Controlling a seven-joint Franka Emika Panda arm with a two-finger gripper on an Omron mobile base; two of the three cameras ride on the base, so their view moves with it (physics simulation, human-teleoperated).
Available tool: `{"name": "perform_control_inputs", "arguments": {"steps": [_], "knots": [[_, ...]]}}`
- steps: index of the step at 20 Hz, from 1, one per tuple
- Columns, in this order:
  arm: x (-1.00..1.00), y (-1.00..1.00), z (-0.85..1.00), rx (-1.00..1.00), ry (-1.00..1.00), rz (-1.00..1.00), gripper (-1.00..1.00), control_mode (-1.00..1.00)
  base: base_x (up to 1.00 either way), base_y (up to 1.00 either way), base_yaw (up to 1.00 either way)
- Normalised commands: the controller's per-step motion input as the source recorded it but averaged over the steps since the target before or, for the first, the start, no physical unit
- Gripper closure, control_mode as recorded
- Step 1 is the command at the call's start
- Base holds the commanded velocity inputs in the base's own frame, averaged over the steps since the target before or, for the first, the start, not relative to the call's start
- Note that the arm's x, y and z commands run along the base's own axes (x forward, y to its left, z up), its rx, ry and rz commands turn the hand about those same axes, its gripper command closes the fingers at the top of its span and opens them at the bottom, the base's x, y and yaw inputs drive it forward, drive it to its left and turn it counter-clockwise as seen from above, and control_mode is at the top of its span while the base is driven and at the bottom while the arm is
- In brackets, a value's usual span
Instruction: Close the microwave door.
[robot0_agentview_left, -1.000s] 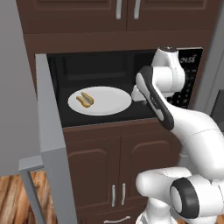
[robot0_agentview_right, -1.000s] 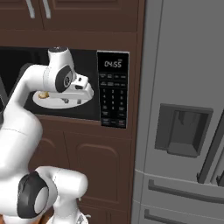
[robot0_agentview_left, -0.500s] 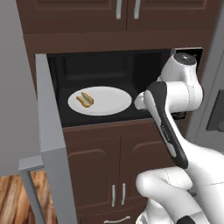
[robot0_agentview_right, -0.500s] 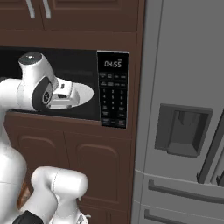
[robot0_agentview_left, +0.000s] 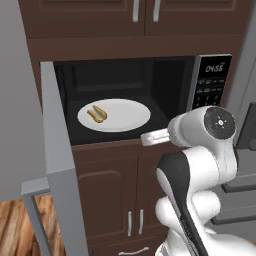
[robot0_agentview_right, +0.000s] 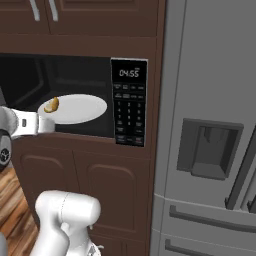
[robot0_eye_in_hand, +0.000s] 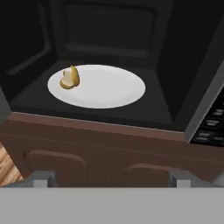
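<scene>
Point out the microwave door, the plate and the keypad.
microwave door (robot0_agentview_left: 59, 165): left base view, its grey edge.
plate (robot0_eye_in_hand: 109, 87): hand view, bare middle.
keypad (robot0_agentview_right: 129, 117): right base view, the buttons under the clock.

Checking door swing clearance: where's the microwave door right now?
The door stands wide open at the left of the left base view, swung out from the microwave cavity's left edge, in front of the lower cabinets.
</scene>
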Motion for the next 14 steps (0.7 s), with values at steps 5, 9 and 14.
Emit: {"name": "perform_control_inputs", "arguments": {"steps": [5,9,14], "knots": [[-0.8,0.23,0.56,0.0,-0.24,0.0,-1.0,-1.0,0.0,0.0,0.0],[-0.99,0.48,0.64,0.0,-0.29,0.0,-1.0,-1.0,0.0,0.0,0.0],[-1.0,0.58,0.33,0.0,-0.3,0.0,-1.0,-1.0,0.0,0.0,0.0]]}}
